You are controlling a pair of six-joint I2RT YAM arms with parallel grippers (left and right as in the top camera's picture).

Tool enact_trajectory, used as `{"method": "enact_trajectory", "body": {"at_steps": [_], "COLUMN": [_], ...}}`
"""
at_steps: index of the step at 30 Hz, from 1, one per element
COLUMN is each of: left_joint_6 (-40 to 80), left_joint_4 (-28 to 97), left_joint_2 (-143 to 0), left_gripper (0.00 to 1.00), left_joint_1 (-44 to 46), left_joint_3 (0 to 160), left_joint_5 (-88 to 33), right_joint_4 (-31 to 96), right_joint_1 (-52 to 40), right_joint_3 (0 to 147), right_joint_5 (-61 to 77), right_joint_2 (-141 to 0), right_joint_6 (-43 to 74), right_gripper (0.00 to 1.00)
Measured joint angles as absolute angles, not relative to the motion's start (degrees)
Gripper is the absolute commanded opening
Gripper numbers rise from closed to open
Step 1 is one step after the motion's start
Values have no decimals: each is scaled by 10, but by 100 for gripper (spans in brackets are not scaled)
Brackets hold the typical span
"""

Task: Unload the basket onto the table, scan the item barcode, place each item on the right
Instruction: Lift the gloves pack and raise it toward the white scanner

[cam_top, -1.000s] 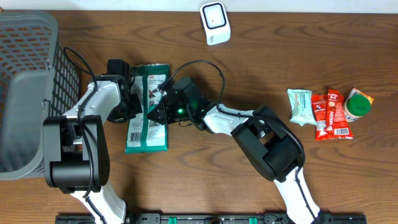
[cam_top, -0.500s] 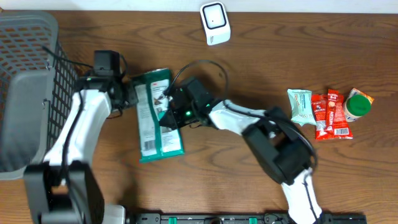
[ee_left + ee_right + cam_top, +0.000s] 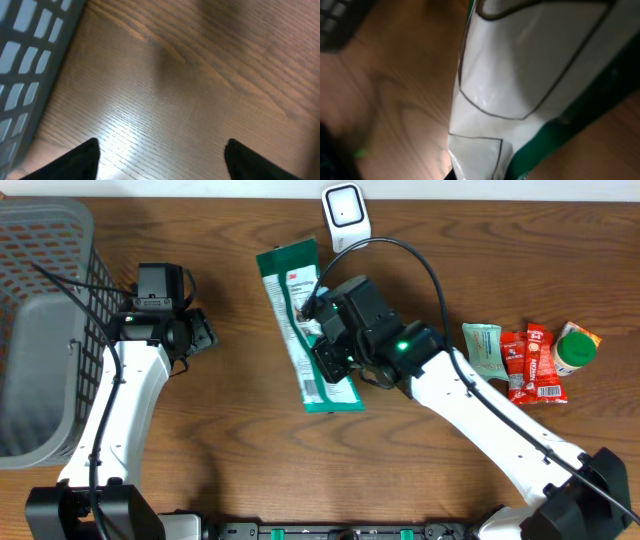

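Left fingers (image 3: 80, 161) spread wide, right fingers (image 3: 325, 352) pinched shut

Right gripper (image 3: 320, 338) is clamping the green packet (image 3: 295, 285), whose far end is held up off the table. Left gripper (image 3: 195, 335) is hovering well apart, beside the grey basket (image 3: 45, 240).

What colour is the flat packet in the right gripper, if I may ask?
The flat plastic packet is green with white panels; best seen overhead.
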State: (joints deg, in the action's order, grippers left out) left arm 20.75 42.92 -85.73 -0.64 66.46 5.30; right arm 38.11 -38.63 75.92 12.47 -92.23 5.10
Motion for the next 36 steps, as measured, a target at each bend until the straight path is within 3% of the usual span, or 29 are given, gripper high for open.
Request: {"method": "enact_trajectory", "body": {"at_steps": [10, 19, 29, 36], "left_joint_6": [208, 208, 208, 208], "left_joint_4": [429, 430, 430, 430], "left_joint_2": [-857, -857, -857, -857], "left_gripper": [82, 83, 83, 83], "left_joint_1": [-6, -6, -6, -6], "left_joint_3": [665, 665, 665, 665], "left_joint_5": [56, 58, 60, 60], "right_joint_4": [455, 593, 616, 668], "right_joint_1": [-363, -346, -346, -346], "right_joint_3": [785, 951, 1038, 1174], "right_joint_5": [94, 30, -44, -80], "right_joint_2": [-900, -898, -893, -935], "right_joint_6": [21, -17, -68, -87], "right_gripper": [1, 1, 1, 1]}}
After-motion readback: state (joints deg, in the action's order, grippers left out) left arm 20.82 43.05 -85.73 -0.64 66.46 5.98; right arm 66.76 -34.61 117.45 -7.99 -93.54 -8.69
